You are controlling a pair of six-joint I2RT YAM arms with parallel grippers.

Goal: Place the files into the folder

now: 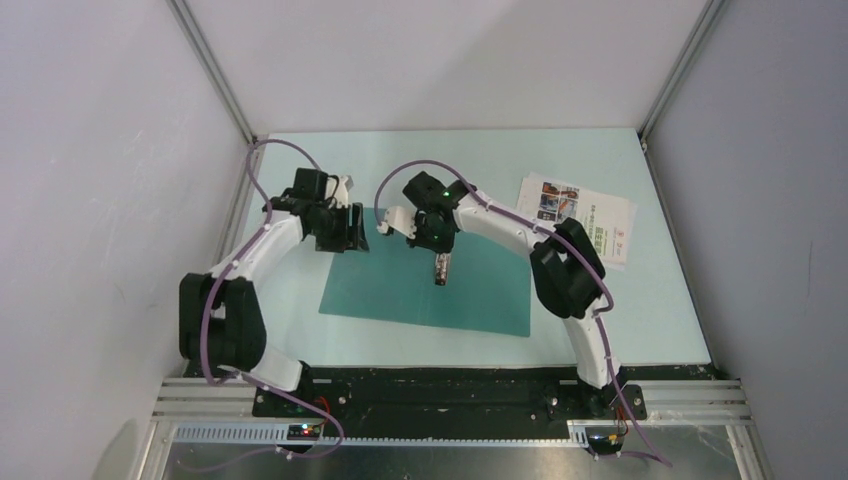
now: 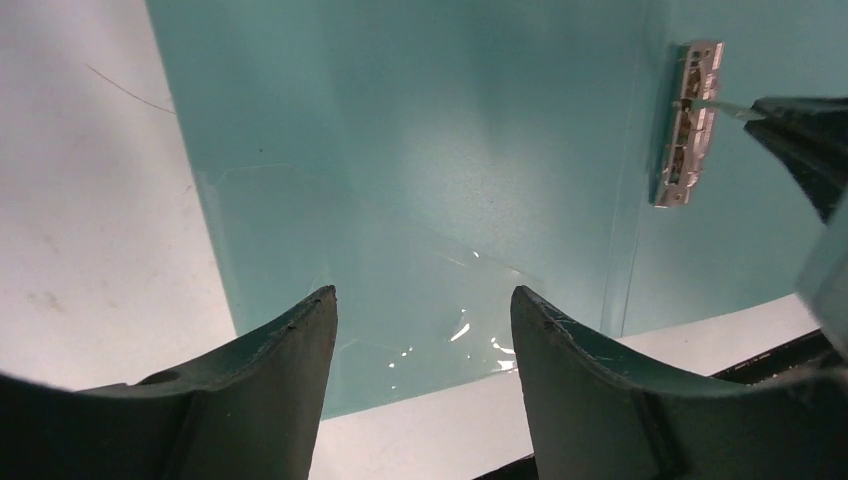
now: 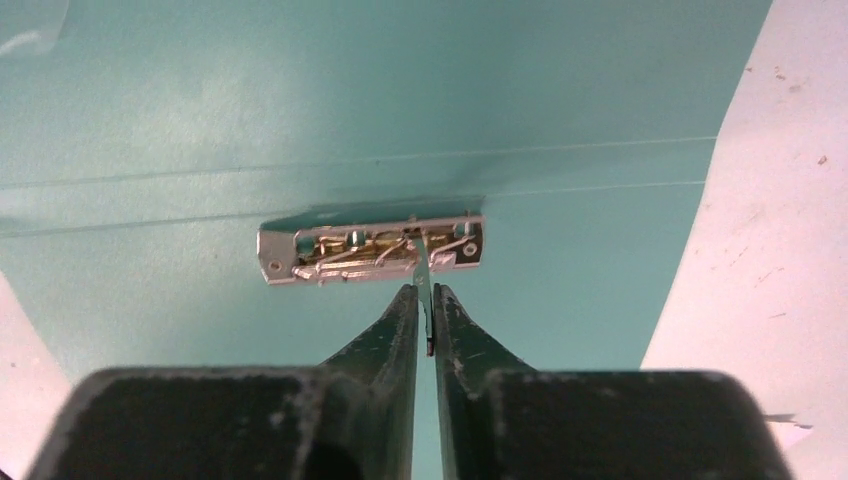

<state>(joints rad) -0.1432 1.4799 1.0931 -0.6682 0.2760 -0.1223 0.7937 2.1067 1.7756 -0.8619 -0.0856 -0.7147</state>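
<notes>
The teal-green folder (image 1: pixel 480 290) lies flat and open on the table, with its small metal clip (image 3: pixel 370 252) along the inner spine. My right gripper (image 3: pixel 424 290) points down at the clip and is shut on the clip's thin raised metal lever (image 3: pixel 421 262). The left wrist view shows the clip (image 2: pixel 688 122) with a dark right fingertip (image 2: pixel 800 130) at it. My left gripper (image 2: pixel 423 292) hovers open over the folder's left half (image 2: pixel 450 150), holding nothing; a glossy clear layer shows beneath it. The files (image 1: pixel 577 217) lie at the back right, off the folder, brochure page on top.
Pale table surface (image 1: pixel 660 310) surrounds the folder, with white walls and metal frame posts (image 1: pixel 215 70) on three sides. A black rail (image 1: pixel 440 385) carrying the arm bases runs along the near edge. Purple cables loop over both arms.
</notes>
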